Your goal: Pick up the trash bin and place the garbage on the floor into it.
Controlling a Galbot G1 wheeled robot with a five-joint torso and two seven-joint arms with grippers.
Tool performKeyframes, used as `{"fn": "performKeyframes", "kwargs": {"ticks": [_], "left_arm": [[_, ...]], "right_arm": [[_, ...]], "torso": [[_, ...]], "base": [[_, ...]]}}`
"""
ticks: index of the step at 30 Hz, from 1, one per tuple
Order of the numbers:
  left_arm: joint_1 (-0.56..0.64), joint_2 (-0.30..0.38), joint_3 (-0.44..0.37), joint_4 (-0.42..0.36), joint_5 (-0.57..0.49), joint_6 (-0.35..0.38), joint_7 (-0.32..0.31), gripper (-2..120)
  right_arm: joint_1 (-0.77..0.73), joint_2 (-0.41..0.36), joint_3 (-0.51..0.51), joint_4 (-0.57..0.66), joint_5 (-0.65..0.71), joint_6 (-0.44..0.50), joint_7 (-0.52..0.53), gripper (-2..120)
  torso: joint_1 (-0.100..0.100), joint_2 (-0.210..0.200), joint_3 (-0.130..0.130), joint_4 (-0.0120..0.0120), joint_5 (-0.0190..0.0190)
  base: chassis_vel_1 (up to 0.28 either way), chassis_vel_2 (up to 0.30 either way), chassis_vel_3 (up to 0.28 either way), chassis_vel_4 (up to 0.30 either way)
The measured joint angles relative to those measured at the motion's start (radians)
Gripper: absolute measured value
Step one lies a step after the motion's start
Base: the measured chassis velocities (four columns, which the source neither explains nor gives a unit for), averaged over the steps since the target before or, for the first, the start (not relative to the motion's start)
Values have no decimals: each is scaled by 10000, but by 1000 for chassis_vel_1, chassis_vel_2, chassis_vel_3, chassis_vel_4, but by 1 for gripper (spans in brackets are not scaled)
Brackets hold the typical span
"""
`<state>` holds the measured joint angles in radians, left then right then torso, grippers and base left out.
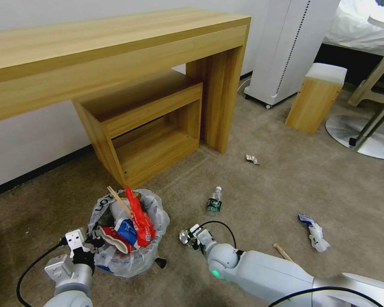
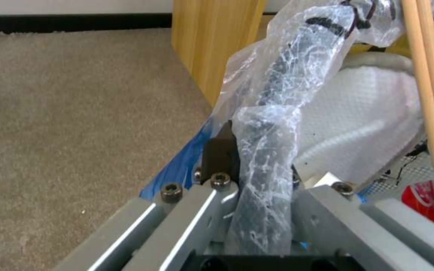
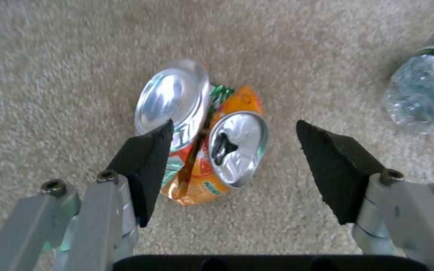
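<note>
The left pincer (image 2: 257, 165) was clamped on the bagged rim of the trash bin (image 1: 128, 238), which sat on the floor (image 1: 286, 183) at seven o'clock, already stuffed with cartons and a stick. The right pincer (image 3: 232, 165) hovered spread wide over the crushed can (image 3: 202, 131), so the step in hand looked like collecting that can; next it needed lowering and closing. The green-labelled bottle (image 1: 214, 201) lay near at one o'clock of the can. Open carpet surrounded both; the desk (image 1: 115, 38) stood well behind.
</note>
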<state>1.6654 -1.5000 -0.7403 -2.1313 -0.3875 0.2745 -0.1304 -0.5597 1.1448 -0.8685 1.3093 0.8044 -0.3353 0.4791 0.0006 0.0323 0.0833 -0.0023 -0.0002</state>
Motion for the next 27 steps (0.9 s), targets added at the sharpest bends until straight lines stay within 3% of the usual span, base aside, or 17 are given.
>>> {"fn": "performKeyframes", "kwargs": {"ticks": [7,18,25,27], "left_arm": [[47,25,9,-13,-3,-1,32,1],[19,52,-21,-43,-55,-1,35,1],[3,31,-15,18,-42,-28,28,1],[15,41,-24,13,-41,-29,15,1]], "right_arm": [[13,672,-164,-866,-278,116,-128,78],[12,1031,-306,-1457,-457,193,-225,89],[-10,969,-230,-1516,-508,220,-231,76],[-43,954,-181,-1631,-596,310,-289,64]], "torso": [[0,0,0,1,1],[0,0,0,0,1],[0,0,0,0,3],[0,0,0,0,2]], "base": [[0,0,0,0],[0,0,0,0],[0,0,0,0],[0,0,0,0]]}}
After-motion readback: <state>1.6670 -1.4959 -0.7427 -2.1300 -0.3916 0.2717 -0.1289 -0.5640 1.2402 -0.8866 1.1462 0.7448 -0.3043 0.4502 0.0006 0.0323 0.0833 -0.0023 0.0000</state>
